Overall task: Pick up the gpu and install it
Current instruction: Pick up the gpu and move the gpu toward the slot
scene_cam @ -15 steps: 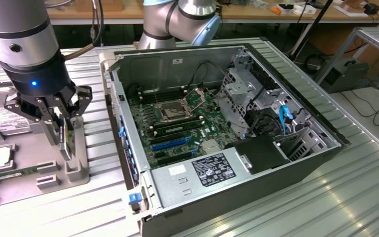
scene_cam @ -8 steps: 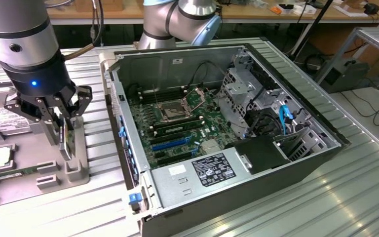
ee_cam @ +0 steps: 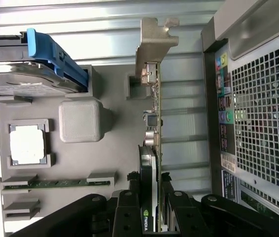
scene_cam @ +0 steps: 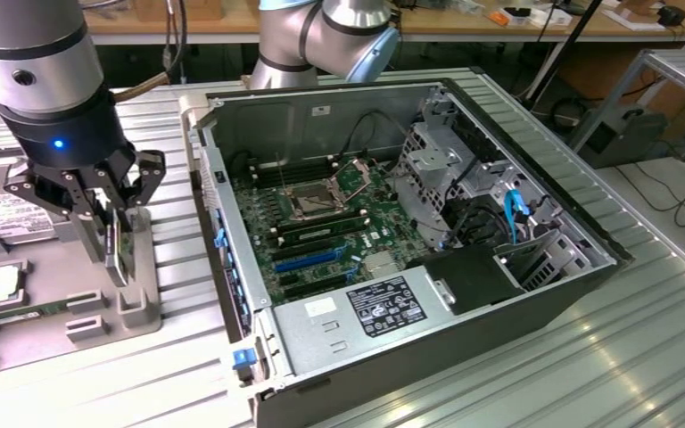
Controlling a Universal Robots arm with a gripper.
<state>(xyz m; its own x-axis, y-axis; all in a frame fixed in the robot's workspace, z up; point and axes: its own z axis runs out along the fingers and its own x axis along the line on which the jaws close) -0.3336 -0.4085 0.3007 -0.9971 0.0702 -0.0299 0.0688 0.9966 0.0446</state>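
Ribbed metal sheet forms the table [scene_cam: 628,357], and on it an open computer case [scene_cam: 271,116] lies on its side with the motherboard [scene_cam: 373,236] facing up. At the exterior view's left of the case sits a grey holder [scene_cam: 81,267] with moulded places for parts.

The gpu [scene_cam: 118,259] stands upright on its long edge in this holder, on the side near the case but apart from it. In the wrist view the card [ee_cam: 155,123] is seen edge-on, and its pale metal bracket [ee_cam: 154,44] is at the end far from the gripper, beside a small block of the holder. Whether the card is lifted out of its slot cannot be told.

The gripper [scene_cam: 107,218] comes down from above onto the card. In the wrist view the gripper [ee_cam: 150,217] has its black fingers [ee_cam: 132,207] on both flat sides of the card, about half closed and clamping it at the cooler end.

Other parts rest in the holder: a silver hard drive [scene_cam: 10,218] in a blue carrier [ee_cam: 55,54], a square processor chip [ee_cam: 27,144], and a narrow green memory stick [ee_cam: 55,183].
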